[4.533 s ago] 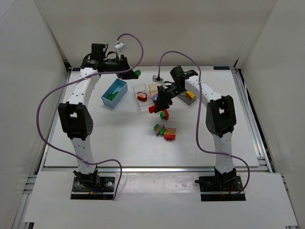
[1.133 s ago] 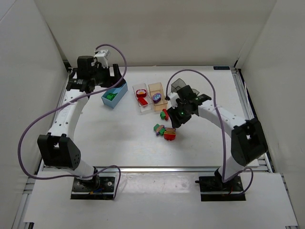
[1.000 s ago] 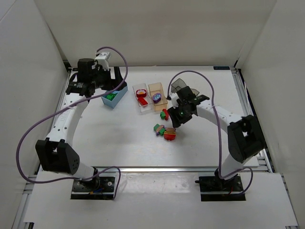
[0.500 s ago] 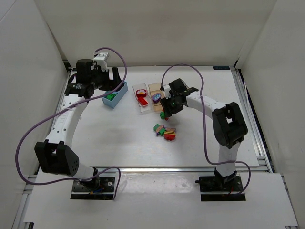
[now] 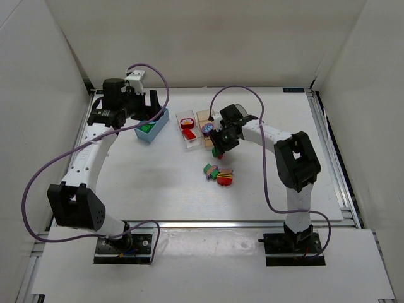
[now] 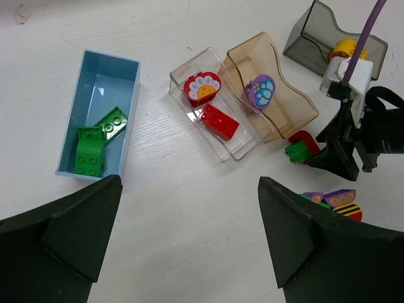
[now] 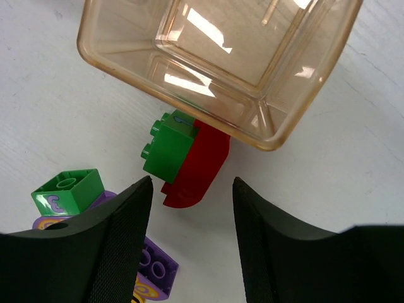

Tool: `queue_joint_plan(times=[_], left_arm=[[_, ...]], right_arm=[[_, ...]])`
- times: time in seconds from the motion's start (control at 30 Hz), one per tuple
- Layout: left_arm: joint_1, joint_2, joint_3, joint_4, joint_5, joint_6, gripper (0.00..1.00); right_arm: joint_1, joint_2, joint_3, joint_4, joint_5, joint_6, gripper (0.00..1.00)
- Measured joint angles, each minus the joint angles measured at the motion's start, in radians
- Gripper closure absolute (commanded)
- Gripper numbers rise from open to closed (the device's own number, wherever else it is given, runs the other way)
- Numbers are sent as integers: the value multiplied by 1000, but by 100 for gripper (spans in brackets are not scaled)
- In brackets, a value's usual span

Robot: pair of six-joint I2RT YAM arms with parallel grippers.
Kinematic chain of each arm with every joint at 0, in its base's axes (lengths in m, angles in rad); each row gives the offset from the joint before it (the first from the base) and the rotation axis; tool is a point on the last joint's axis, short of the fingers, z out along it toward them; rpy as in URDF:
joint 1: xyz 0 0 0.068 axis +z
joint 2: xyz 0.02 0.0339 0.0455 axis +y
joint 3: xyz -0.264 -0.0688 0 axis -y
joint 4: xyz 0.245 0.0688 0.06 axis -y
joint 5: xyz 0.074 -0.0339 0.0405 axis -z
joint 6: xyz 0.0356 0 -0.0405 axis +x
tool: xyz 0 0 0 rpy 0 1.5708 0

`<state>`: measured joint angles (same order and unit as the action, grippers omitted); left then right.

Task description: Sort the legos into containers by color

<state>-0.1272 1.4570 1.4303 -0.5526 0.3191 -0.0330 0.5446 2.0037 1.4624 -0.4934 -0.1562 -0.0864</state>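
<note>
Two green legos (image 6: 89, 150) in blue container (image 6: 105, 87)

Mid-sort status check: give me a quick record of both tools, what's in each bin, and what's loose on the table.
left tool: open, empty, high over the bins
right tool: open, empty, above the green-and-red pair
blue bin: green bricks
clear bin: red flower piece, red brick
peach bin: purple flower piece
grey bin: yellow piece
loose: the pair beside the peach bin; mixed pile
</note>
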Motion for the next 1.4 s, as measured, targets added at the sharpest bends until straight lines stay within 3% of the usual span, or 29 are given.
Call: queue_joint_plan(times=[0.17, 0.43, 0.8, 0.93, 1.1, 1.27, 1.4], left_arm=[[0, 22, 0, 0, -1, 4, 1], [1, 36, 0, 0, -9, 10, 1], [3, 30, -16, 7, 79, 43, 1], [5, 8, -78, 6, 182, 79, 3], [6, 1, -140, 3, 292, 108, 4], [6, 2, -154, 0, 370, 113, 3], [6, 17, -143, -6, 521, 99, 3]], right_arm=[[4, 6, 0, 0, -1, -16, 45], [6, 42, 0, 2, -1, -34, 58], [6, 47, 0, 27, 3, -54, 97], [6, 2, -44, 35, -20, -60, 100], [5, -170, -154, 31, -101, -80, 100], [2, -363, -240, 51, -192, -125, 100], [-21, -425, -253, 36, -290, -169, 100]])
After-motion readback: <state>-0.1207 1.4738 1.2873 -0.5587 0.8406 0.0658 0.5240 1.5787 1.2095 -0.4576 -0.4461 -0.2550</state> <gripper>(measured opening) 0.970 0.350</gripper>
